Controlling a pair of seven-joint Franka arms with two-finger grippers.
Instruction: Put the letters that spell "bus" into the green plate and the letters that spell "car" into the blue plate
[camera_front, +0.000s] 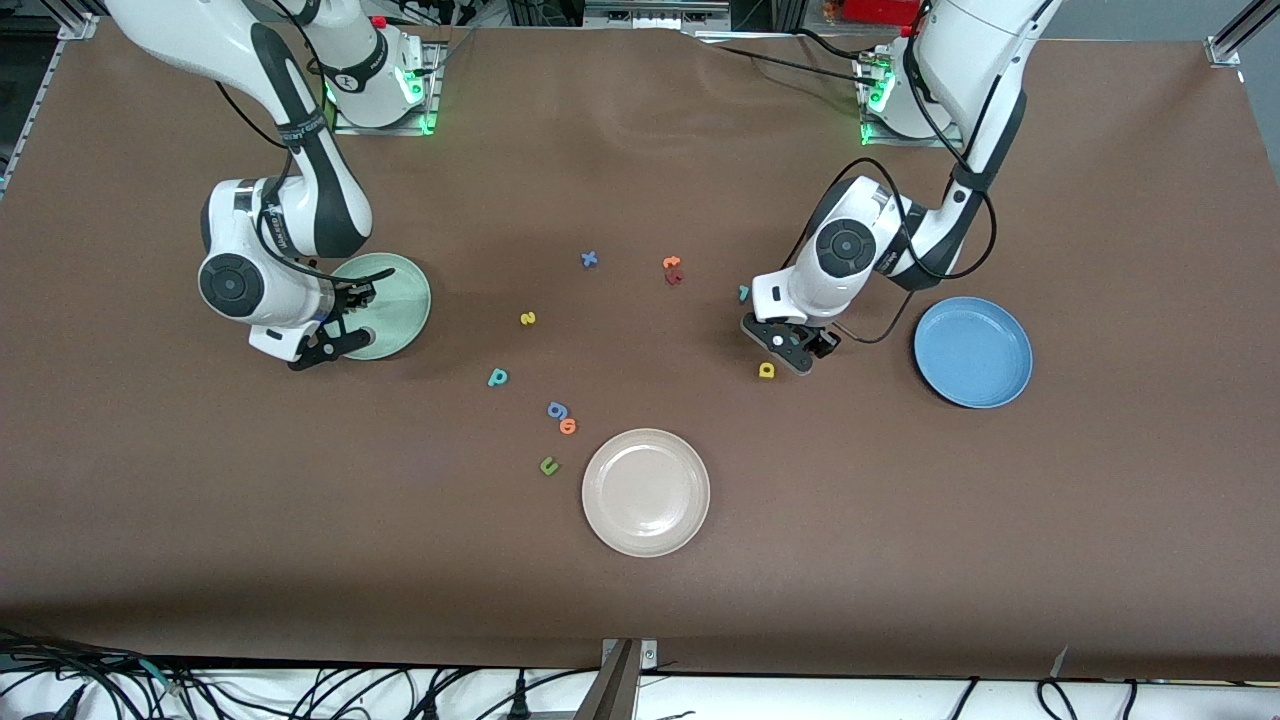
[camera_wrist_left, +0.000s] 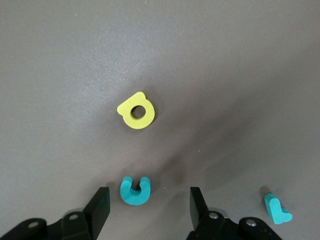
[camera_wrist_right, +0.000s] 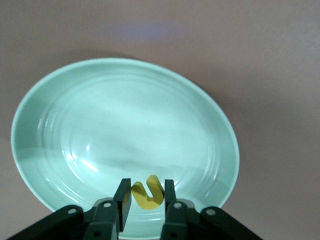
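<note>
My right claw (camera_wrist_right: 144, 200) hangs over the green plate (camera_wrist_right: 100, 130), fingers pinching the yellow u (camera_wrist_right: 148, 193). My left claw (camera_wrist_left: 146, 207) sits low over the table, fingers spread, the teal c (camera_wrist_left: 135, 190) lying between them. The yellow a (camera_wrist_left: 136, 110) lies just ahead of that claw, the teal r (camera_wrist_left: 276, 208) beside it. The blue plate (camera_front: 973, 351) rests near the left claw. The teal b (camera_front: 497, 377) and yellow s (camera_front: 528, 318) lie between my claws.

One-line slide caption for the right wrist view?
Right gripper over the green plate, yellow u between its fingers.
</note>
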